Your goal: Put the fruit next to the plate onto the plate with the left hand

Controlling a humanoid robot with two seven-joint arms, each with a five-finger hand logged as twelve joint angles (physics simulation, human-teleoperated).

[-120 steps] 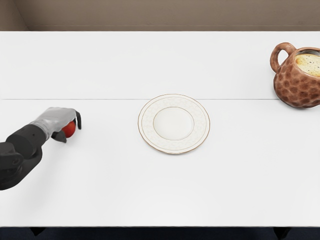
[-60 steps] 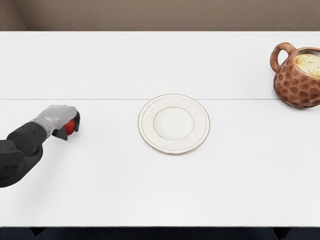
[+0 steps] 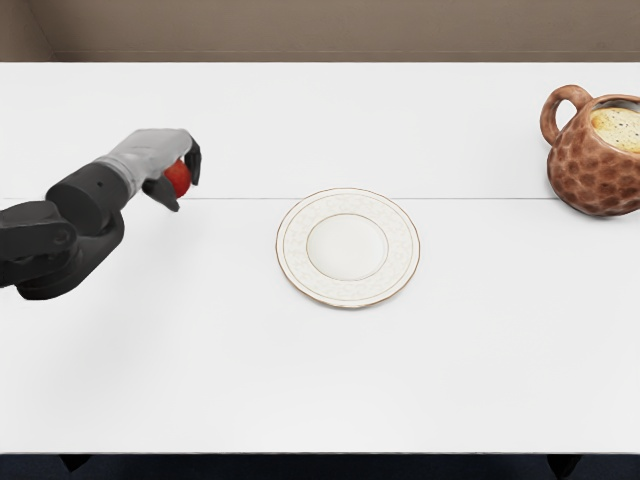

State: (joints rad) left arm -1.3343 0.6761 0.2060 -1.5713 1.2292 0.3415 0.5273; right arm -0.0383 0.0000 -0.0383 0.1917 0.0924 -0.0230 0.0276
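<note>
At the table's left side, the left hand is clamped round a small red fruit: grey palm over the top, dark fingertips curled down either side, so only a bit of red shows btwn them. The arm comes in from the left edge, dark forearm angled up & right. The fruit is well left of the plate, not on it, approx level w/ the plate's far rim. The plate is white w/ a thin gold edge, mid-table. A brown knobbly jug w/ yellowish contents stands far right, well apart from the plate. Can't tell whether the fruit touches the white table.
</note>
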